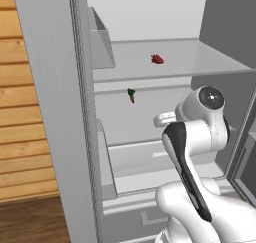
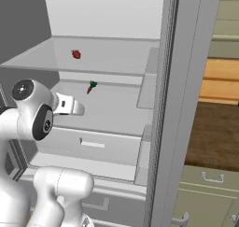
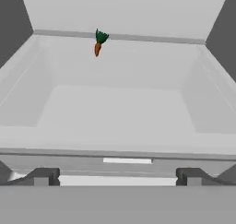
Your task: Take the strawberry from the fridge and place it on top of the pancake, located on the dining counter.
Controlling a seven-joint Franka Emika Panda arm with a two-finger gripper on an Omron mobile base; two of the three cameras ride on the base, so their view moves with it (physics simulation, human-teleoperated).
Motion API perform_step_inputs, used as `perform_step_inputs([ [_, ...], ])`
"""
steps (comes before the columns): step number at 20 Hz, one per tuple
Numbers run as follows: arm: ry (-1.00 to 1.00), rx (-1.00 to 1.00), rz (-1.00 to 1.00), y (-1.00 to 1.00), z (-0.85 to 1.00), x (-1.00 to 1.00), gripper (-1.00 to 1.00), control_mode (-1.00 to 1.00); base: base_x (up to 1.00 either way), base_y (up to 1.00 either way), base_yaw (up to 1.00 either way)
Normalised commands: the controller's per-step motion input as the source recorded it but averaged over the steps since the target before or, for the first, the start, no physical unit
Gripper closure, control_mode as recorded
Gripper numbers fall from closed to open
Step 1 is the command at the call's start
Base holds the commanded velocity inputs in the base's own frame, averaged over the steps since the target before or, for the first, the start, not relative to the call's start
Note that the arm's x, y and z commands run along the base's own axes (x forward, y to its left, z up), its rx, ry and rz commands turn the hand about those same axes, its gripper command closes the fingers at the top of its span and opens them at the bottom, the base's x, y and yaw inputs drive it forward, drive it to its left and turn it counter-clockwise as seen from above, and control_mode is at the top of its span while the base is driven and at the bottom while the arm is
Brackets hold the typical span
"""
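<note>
The fridge [image 1: 50,87] stands open in front of me. The strawberry [image 1: 157,59] [image 2: 76,54], tiny and dark red, lies on the upper pale shelf [image 1: 210,57]. My gripper [image 3: 117,177] is open, its fingertips [image 3: 41,176] wide apart with nothing between them. It points into the shelf space below, lower than the strawberry. My white wrist [image 1: 166,119] [image 2: 70,104] reaches in at that lower level. The pancake and the dining counter are out of view.
A small orange piece with a green top [image 1: 131,94] [image 2: 91,87] [image 3: 98,43] lies at the back of the lower shelf. Door bins [image 1: 102,49] [image 2: 147,93] hang on the open doors either side. A drawer front [image 2: 93,144] sits below. Green panelled cabinets [image 2: 210,193] stand right.
</note>
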Motion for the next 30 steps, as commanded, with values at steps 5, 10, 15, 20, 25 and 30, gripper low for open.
perform_step_inputs([
  [5, -0.2, 0.0, 0.05, 0.02, 1.0, -0.04, -1.0, -1.0, 0.0, 0.0, 0.0],
  [10, -0.11, 0.0, 0.0, 0.0, 1.0, -0.06, -1.0, -1.0, 0.0, 0.0, 0.0],
  [15, -0.01, -0.01, 0.0, 0.0, 0.7, 0.0, -1.0, -1.0, 0.0, 0.0, 0.0],
  [20, 0.04, 0.0, 0.01, 0.0, 0.24, 0.58, -1.0, -1.0, 0.0, 0.0, 0.0],
  [25, 0.12, 0.0, 0.0, 0.0, 0.0, 1.0, -1.0, -1.0, 0.0, 0.0, 0.0],
  [30, 0.04, 0.03, 0.02, 0.0, -0.01, 0.91, -1.0, -1.0, 0.0, 0.0, 0.0],
])
